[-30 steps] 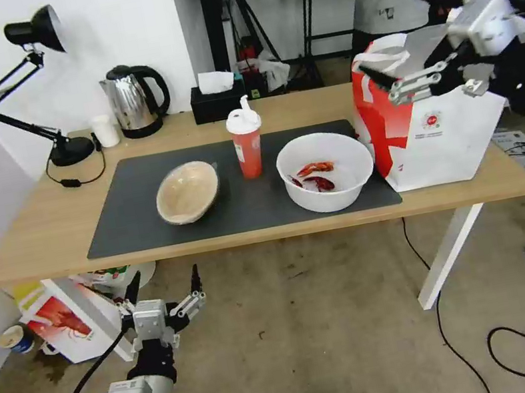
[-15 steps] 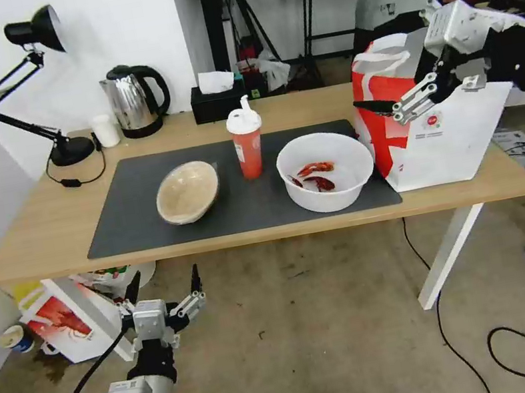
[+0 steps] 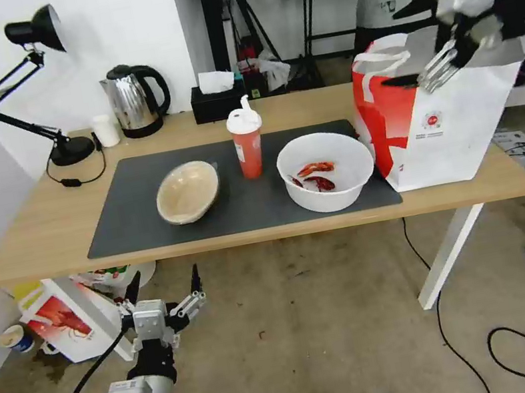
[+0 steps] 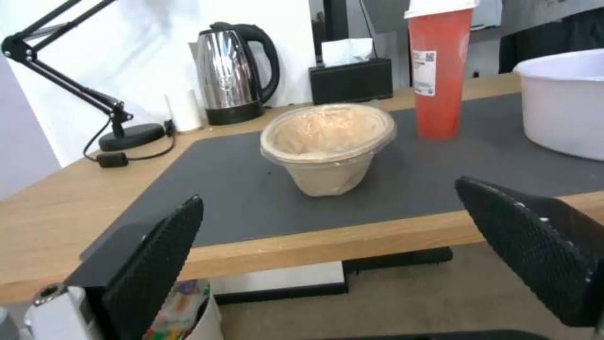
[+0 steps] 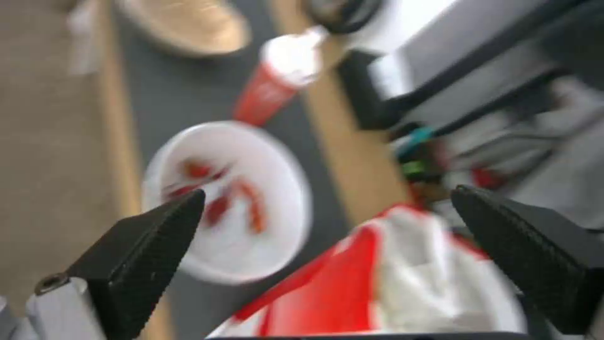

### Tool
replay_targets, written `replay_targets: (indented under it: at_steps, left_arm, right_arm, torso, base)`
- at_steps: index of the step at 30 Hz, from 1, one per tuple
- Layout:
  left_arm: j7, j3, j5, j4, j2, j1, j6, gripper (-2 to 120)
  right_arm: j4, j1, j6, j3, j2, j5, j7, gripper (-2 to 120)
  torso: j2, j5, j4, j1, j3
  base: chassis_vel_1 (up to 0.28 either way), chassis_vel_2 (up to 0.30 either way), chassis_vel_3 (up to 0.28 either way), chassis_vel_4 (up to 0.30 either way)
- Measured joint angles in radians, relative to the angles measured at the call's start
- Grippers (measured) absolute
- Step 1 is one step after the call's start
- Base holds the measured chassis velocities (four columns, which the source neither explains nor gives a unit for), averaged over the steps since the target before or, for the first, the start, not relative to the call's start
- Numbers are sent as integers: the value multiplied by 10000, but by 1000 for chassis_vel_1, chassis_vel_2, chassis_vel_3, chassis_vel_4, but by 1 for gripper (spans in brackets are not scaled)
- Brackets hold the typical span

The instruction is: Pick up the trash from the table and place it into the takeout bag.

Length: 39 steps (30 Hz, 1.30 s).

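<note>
Broadly, a long light-wood counter (image 3: 31,230) on white legs spans the scene, a large dark grey mat (image 3: 137,178) laid across its middle. At the counter's right end stands the takeout bag (image 3: 455,135), a boxy white bag with a red side panel and white handles, its mouth open upward. On the mat, just beside the bag, sits the white plastic bowl (image 3: 341,182) holding red crayfish shells (image 3: 315,175). Next along the mat, toward the robot's left, the tan paper bowl (image 3: 187,193) rests upright on its base, and between the two bowls the tall red cup (image 3: 248,151) with its white lid stands upright. A steel kettle (image 3: 132,103), a black desk lamp (image 3: 32,81) and a black tissue box (image 3: 217,101) line the far edge. The right gripper (image 3: 421,78) hangs at the bag's open top, its fingers spread apart and holding nothing. The left gripper (image 3: 163,287) waits low in front of the counter, above the floor, fingers likewise spread and empty, facing the paper bowl.
</note>
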State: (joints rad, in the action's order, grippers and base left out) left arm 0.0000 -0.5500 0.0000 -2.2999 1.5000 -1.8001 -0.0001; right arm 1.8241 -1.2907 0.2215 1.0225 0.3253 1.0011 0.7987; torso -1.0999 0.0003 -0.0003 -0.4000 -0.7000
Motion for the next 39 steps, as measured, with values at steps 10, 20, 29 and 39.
replay_targets:
  at_steps: [10,20,29,39]
  left_arm:
    - [0,0,0,0,0,0,0,100]
    - [0,0,0,0,0,0,0,100]
    - [0,0,0,0,0,0,0,100]
    - [0,0,0,0,0,0,0,100]
  right_arm:
    - [-152,107,-49,228,1121,-374,1845,100]
    - [-236,-740,-177,879,2340,28,2122,100]
    - [57,-1389,-174,1262,3154,85,2265,100]
    - [-97,-3185,-151,2414,4497,73,2283,100]
  torso:
    - [-1,-5,2,1,0]
    - [-1,-5,4,0,0]
    - [-1,-5,3,0,0]
    - [-1,-5,4,0,0]
  base:
    - [0,0,0,0]
    - [0,0,0,0]
    - [0,0,0,0]
    - [0,0,0,0]
